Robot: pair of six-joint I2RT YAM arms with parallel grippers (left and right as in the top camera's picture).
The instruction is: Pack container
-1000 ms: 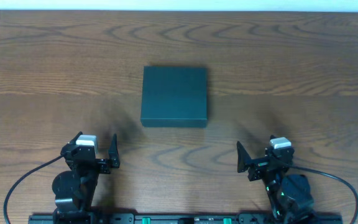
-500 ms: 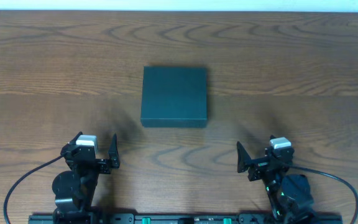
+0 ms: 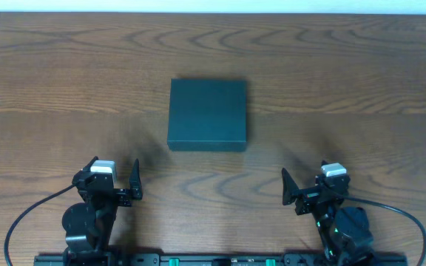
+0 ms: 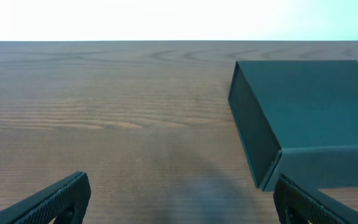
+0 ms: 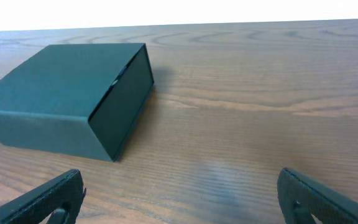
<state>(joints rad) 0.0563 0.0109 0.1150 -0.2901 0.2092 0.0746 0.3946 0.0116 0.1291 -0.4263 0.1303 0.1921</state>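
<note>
The container is a dark, roughly square shallow box lying closed on the wooden table, near the middle. It shows at the right in the left wrist view and at the left in the right wrist view. My left gripper is open and empty near the front left, well short of the box; its fingers frame bare table. My right gripper is open and empty near the front right, also apart from the box.
The wooden table stretches to a pale far edge at the top. The arm bases and black cables lie along the front edge.
</note>
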